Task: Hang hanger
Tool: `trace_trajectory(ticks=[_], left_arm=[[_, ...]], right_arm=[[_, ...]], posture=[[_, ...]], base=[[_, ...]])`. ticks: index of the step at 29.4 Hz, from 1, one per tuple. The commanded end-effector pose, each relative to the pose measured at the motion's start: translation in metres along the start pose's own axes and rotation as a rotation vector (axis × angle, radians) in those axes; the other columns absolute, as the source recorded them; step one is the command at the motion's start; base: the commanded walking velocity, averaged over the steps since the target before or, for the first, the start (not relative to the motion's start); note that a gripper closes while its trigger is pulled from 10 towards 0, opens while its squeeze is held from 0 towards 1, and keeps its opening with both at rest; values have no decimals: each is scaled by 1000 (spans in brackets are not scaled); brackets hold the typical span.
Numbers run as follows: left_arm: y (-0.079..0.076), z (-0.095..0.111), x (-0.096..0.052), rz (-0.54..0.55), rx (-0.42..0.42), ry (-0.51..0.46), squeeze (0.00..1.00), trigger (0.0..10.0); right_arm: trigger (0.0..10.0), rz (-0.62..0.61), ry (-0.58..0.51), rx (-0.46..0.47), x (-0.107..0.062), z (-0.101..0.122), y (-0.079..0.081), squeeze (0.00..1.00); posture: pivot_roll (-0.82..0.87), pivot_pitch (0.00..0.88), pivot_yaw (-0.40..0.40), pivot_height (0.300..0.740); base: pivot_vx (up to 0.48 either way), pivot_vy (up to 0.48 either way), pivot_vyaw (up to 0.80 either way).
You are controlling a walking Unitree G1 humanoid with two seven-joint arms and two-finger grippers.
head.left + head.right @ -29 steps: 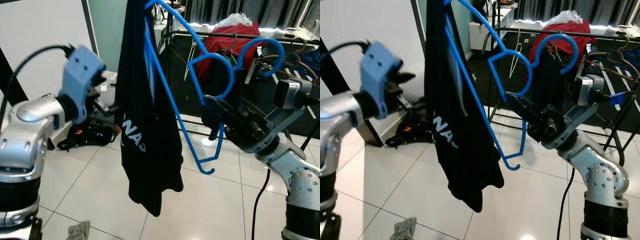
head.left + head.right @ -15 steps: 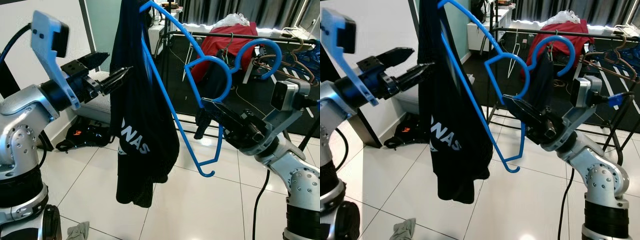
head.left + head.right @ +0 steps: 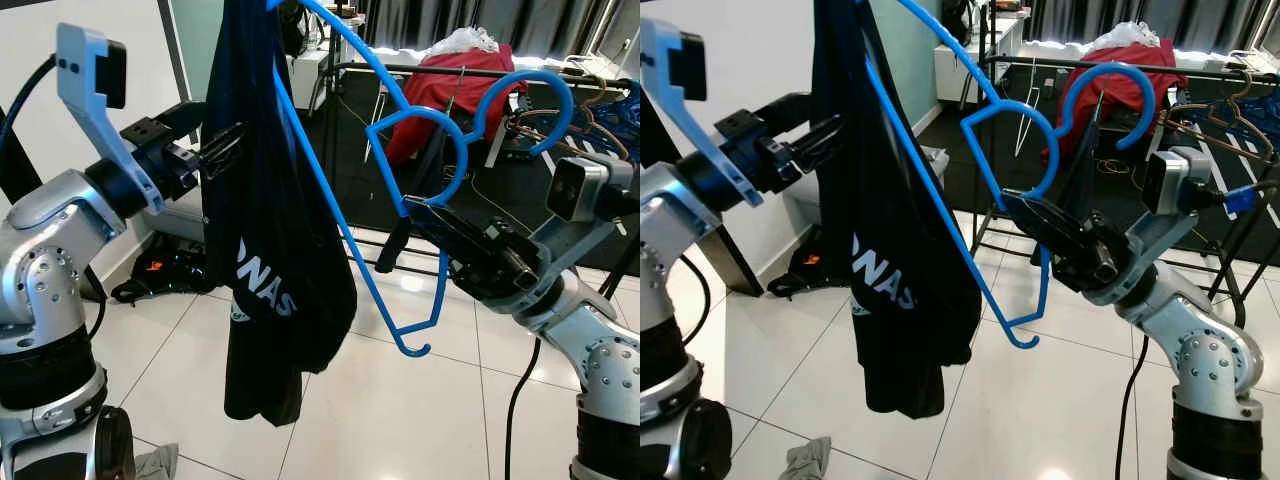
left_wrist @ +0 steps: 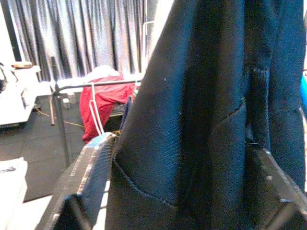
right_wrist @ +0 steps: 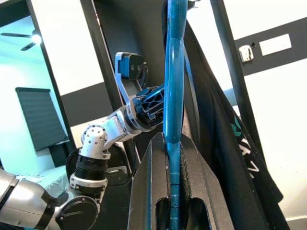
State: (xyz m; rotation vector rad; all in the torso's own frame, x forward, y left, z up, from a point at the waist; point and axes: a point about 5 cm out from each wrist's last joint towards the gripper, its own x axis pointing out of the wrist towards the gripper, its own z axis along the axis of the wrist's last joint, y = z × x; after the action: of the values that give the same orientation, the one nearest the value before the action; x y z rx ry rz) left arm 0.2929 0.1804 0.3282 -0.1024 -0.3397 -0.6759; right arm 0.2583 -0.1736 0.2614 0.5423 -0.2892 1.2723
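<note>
A blue plastic hanger point(image 3: 528, 78) carries a black shirt point(image 3: 270, 220) with pale lettering, held up in the air in front of me. My right gripper point(image 3: 410, 215) is shut on the hanger's neck just under the hook; the right wrist view shows the blue bar point(image 5: 172, 72) running out from between its closed fingers. My left gripper point(image 3: 215, 140) reaches in from the left at the shirt's upper edge. It is open, and in the left wrist view the dark fabric point(image 4: 206, 120) lies between its two spread fingers point(image 4: 93, 177).
A black clothes rack point(image 3: 450, 70) stands behind, with a red garment point(image 3: 450, 100) and several other hangers point(image 3: 600, 105) on it. A black bag point(image 3: 170, 270) lies by the wall at left. A grey rag point(image 3: 160, 462) lies on the white tiled floor.
My left arm has swung round and pushed its open fingers onto the shirt's edge. The shirt has swung left. My right gripper keeps the hanger in almost the same place.
</note>
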Motion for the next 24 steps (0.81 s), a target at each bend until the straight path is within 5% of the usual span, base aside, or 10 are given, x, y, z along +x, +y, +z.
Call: trace_trajectory(ticks=[1, 8, 24], left_arm=[[-2, -2, 1, -22, -28, -13, 0, 0], [-7, 7, -1, -66, -39, -61, 0, 0], [8, 15, -6, 15, -3, -61, 0, 0]], right_arm=[[10000, 46, -2, -20, 4, 4, 7, 0], [10000, 39, 11, -23, 2, 2, 7, 0], [10000, -61, 82, -95, -14, 13, 1, 0]], posture=[[5, 0, 6, 740], [7, 0, 5, 740], [-3, 0, 5, 740]], base=[[0, 0, 0], [0, 0, 0], [0, 0, 0]])
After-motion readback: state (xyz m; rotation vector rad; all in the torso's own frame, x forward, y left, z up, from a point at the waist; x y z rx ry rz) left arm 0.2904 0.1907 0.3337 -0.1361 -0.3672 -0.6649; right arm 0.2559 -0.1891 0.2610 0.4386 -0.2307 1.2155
